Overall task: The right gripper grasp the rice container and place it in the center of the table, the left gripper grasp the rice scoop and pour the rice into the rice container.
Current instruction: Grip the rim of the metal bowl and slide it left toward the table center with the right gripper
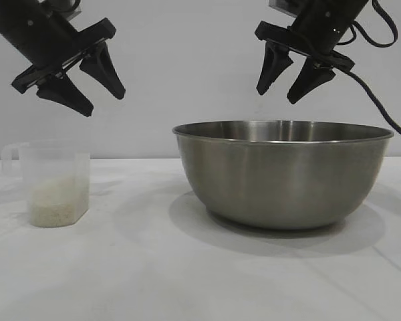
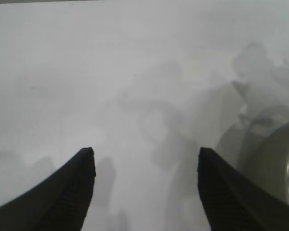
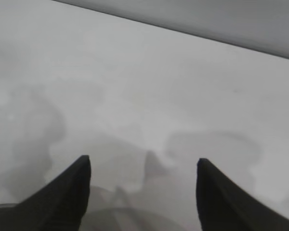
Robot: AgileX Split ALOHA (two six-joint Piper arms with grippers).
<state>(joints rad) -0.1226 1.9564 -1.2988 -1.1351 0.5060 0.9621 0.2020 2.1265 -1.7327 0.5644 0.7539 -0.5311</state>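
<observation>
A plain pale wall stood behind the white table (image 1: 187, 281), which carried only two things in the exterior view. The rice container (image 1: 283, 174), a large stainless-steel bowl, sat right of centre, and the rice scoop (image 1: 53, 182), a translucent cup with a loop handle, stood upright well apart from it at the left, a low heap of rice (image 1: 57, 204) in its bottom. The left gripper (image 1: 88, 87) hung in the air above the scoop, fingers spread and holding nothing; the right gripper (image 1: 284, 79) hung over the bowl's back rim, likewise spread and empty. The left wrist view caught the bowl's curved rim at its edge, beyond the two dark fingertips (image 2: 82, 178); the right wrist view showed mostly bare tabletop and shadows, with the bowl's faint curved edge low between its fingertips (image 3: 77, 185). No writing was legible on the scoop or bowl.
</observation>
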